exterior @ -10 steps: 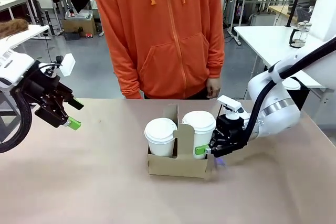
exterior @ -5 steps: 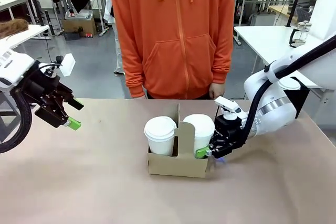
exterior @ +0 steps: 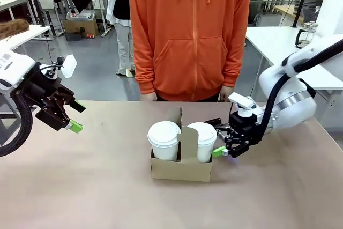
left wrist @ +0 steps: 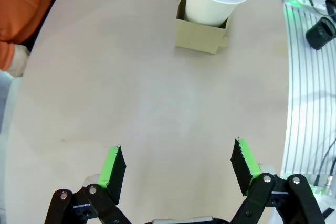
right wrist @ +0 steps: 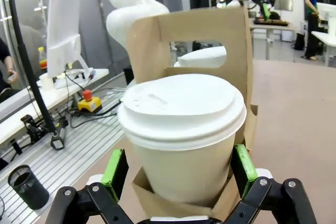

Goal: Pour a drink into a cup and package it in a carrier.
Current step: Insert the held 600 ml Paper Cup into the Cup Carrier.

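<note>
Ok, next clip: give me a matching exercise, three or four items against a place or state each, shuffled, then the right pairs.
Items:
1. left gripper
2. right gripper
3. small brown cardboard carrier
4. clear glass carafe with black handle

States:
A. on a white table in the background
B. open, beside a white lidded paper cup
C. open, raised over bare table
D. holds two lidded cups

Pairs: 1-C, 2-B, 3-D, 4-A

Table layout: carrier with 2 cups at centre, 1 gripper on each side.
The carrier point(exterior: 181, 165) sits mid-table; left cup point(exterior: 163, 140) and right cup point(exterior: 202, 141) stand in its compartments, either side of the handle panel point(exterior: 187, 142). The right gripper point(exterior: 218, 139) lies just right of the right cup, its fingers spread either side of it. The left gripper point(exterior: 75, 116) hangs well left, above the table point(exterior: 80, 186). A person point(exterior: 193, 30) stands behind the far edge.
</note>
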